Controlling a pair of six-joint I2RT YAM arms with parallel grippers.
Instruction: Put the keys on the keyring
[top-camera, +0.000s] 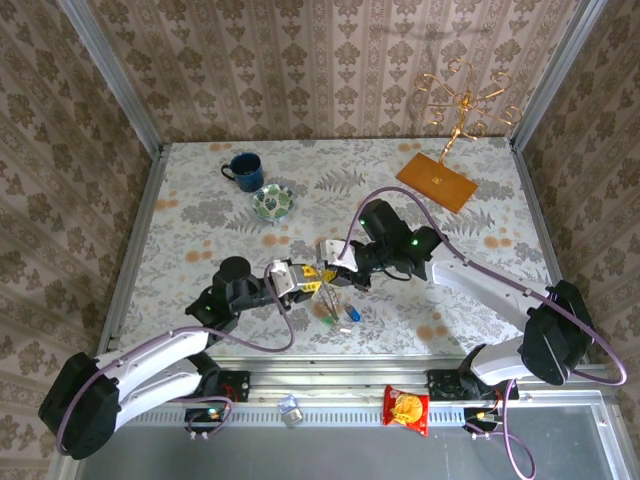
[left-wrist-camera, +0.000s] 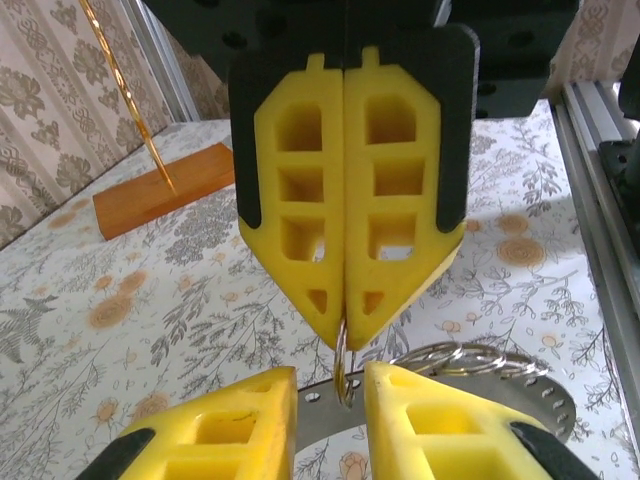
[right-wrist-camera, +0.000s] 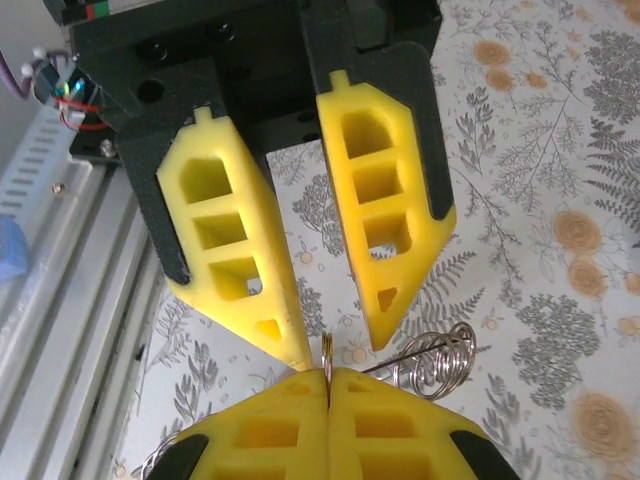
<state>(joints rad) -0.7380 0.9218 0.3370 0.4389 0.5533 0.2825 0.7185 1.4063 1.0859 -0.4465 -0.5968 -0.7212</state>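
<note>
My right gripper (right-wrist-camera: 328, 375) is shut on the edge of a small split ring (right-wrist-camera: 326, 352), which it holds upright above the table. That ring (left-wrist-camera: 341, 375) passes through a hole in the keyring (left-wrist-camera: 500, 395), a flat grey plate carrying several more wire rings (left-wrist-camera: 470, 358). My left gripper (left-wrist-camera: 330, 385) faces the right gripper (left-wrist-camera: 345, 335) tip to tip. It is open, one finger on each side of the small ring without touching it. Two keys lie on the table just below the grippers, one with a blue tag (top-camera: 351, 313) and one with a green tag (top-camera: 327, 322).
A blue mug (top-camera: 243, 170) and a green-patterned bowl (top-camera: 272, 203) stand at the back left. A gold wire stand on a wooden base (top-camera: 437, 180) is at the back right. A red snack packet (top-camera: 407, 408) lies on the near rail.
</note>
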